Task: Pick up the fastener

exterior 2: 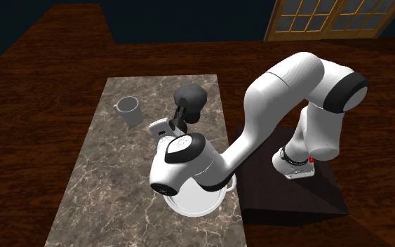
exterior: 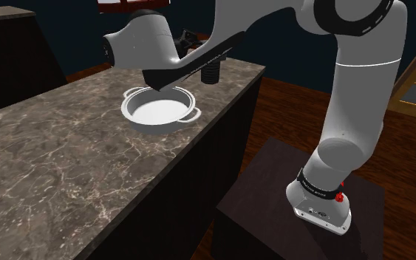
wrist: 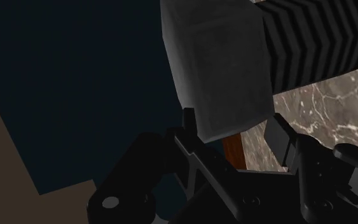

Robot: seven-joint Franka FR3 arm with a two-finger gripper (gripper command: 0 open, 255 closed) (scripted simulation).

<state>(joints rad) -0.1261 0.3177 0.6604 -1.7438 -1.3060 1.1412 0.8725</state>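
Note:
The fastener (exterior: 212,71) is a big bolt with a black threaded shaft and a grey head, standing near the far end of the marble counter (exterior: 58,162). From above, its dark rounded head (exterior 2: 191,97) shows close to the counter's edge. My gripper (exterior 2: 182,112) sits right beside it, partly hidden behind the arm in the shoulder view. In the wrist view the gripper (wrist: 233,128) is open, and the fastener's grey head (wrist: 219,63) lies between the fingers (wrist: 188,122). I cannot tell whether they touch it.
A white two-handled pot (exterior: 136,117) stands on the counter beneath my forearm, its rim (exterior 2: 189,210) just visible under the arm. A grey cup (exterior 2: 128,110) sits farther along the counter. The counter's edge drops to a wooden floor (exterior: 287,100) beside the stand (exterior: 273,185).

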